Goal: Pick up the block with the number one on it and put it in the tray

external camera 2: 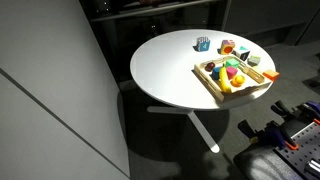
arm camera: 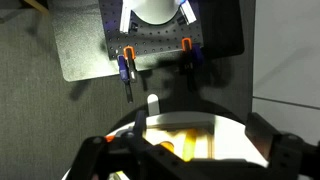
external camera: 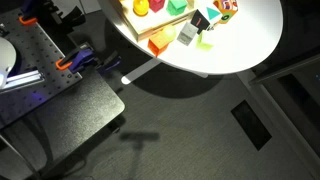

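Observation:
The block with the number one [external camera 2: 203, 44] is a small cube standing on the round white table, apart from the tray; in an exterior view it shows a white face [external camera: 201, 19]. The tray [external camera 2: 209, 80] is light wood and holds several coloured toys. My gripper [arm camera: 190, 160] shows only in the wrist view, as dark fingers spread wide at the bottom, open and empty, high above the table's edge. Part of the tray [arm camera: 175, 140] lies below it. The block is hidden in the wrist view.
An orange-red cube [external camera 2: 228, 46] stands beside the block with the number one. A pale cube [external camera: 187, 34] and a green piece [external camera: 206, 41] lie by the tray. The robot's base plate with orange clamps [arm camera: 127, 55] is next to the table, above dark floor.

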Robot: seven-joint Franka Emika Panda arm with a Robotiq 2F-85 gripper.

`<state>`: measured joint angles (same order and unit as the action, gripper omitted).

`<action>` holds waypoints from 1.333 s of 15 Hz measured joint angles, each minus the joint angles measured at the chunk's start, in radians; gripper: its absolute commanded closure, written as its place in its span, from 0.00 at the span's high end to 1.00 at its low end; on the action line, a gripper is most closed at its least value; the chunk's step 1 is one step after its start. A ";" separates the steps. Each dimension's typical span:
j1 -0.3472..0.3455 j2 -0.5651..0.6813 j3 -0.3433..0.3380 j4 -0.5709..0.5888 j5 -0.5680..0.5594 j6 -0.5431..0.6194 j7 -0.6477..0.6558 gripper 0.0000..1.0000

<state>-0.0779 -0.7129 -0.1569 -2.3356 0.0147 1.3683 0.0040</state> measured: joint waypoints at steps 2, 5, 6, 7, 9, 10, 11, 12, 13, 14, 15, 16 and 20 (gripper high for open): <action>0.000 -0.002 0.000 0.000 0.000 0.000 0.000 1.00; 0.000 -0.002 0.000 0.000 0.000 0.000 0.000 1.00; 0.000 -0.001 0.001 -0.001 0.000 0.001 0.000 1.00; -0.001 0.002 0.001 -0.004 0.000 0.004 0.000 1.00; -0.003 0.011 0.001 -0.014 0.000 0.024 0.001 1.00; -0.005 0.018 0.001 -0.021 0.000 0.044 0.001 1.00; -0.006 0.025 0.001 -0.028 0.000 0.069 0.001 1.00; -0.007 0.035 0.001 -0.034 0.000 0.095 0.001 1.00; -0.008 0.045 0.001 -0.037 0.000 0.120 0.002 1.00; -0.009 0.056 0.001 -0.040 0.000 0.146 0.002 1.00; -0.009 0.067 0.001 -0.041 0.000 0.172 0.002 1.00; -0.009 0.079 0.002 -0.043 0.000 0.200 0.003 1.00; -0.009 0.129 0.007 -0.049 0.000 0.330 0.011 1.00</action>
<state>-0.0874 -0.5835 -0.1499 -2.3844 0.0146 1.6987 0.0148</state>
